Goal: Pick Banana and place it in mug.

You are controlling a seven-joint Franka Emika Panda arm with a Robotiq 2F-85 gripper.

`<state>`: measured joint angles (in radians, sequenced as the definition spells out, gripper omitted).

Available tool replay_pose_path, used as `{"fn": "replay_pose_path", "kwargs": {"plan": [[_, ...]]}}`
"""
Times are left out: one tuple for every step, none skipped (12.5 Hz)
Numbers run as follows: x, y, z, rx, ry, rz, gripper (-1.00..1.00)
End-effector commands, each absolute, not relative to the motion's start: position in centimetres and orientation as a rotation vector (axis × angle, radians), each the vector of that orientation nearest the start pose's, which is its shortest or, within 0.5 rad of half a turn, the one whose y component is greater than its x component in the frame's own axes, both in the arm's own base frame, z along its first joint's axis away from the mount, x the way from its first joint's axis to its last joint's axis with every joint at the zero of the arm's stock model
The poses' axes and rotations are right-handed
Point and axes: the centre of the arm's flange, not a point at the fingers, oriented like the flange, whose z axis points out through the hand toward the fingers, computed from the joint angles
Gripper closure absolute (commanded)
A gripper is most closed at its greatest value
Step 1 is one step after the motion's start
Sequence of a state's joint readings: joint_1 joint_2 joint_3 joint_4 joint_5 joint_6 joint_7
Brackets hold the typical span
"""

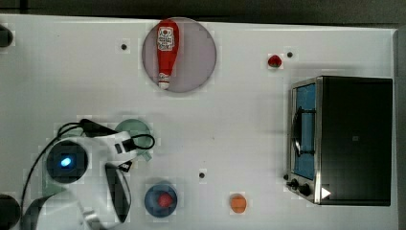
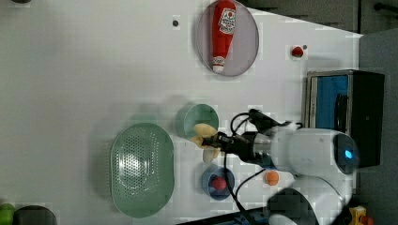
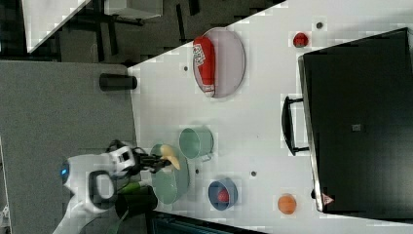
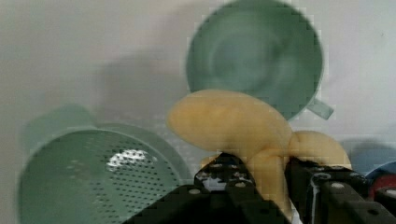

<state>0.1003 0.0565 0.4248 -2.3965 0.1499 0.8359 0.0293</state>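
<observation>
Beside the small round dull teal-green mug (image 2: 199,119), the pale yellow toy banana (image 2: 204,140) hangs in the air, pinched by the black gripper (image 2: 215,140) of the white robot arm (image 2: 300,150). The gripper is clenched on the banana's thin middle, where its lumpy parts join, as the wrist view shows (image 4: 261,158). In the left view the banana sits just at the mug's lower rim, between the mug and the round blue dish (image 2: 218,183) with a red ball in it. The big pale green oval colander with holes (image 2: 141,169) lies near, on the left view's left.

The banana looks light and a bit soft, like foam or rubber. It looks smooth, so it could slip or twist if the hold is loose. The thin middle seems a good place to hold, because the fat ends would not fit between the jaws so well.

The mug is open at the top and looks small next to the banana. I think the banana must go over the middle of the mug and tip one end down, or it may catch on the rim and fall out onto the white table (image 2: 70,70).
</observation>
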Motion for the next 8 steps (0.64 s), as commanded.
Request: {"fn": "replay_pose_path", "kwargs": {"plan": [[44.7,22.6,29.9,-2.968,0.83,0.077,0.4],[44.5,22.3,29.2,-2.975,0.867,0.082,0.22],[44.7,22.2,29.0,-2.968,0.875,0.067,0.01],[44.7,22.3,28.8,-2.967,0.873,0.068,-0.23],[44.8,22.2,28.5,-2.964,0.878,0.073,-0.47],[44.9,22.1,28.4,-2.961,0.882,0.072,-0.69],[45.0,22.1,28.5,-2.958,0.883,0.067,-0.97],[45.5,22.0,29.1,-2.942,0.89,0.044,-1.0]]}}
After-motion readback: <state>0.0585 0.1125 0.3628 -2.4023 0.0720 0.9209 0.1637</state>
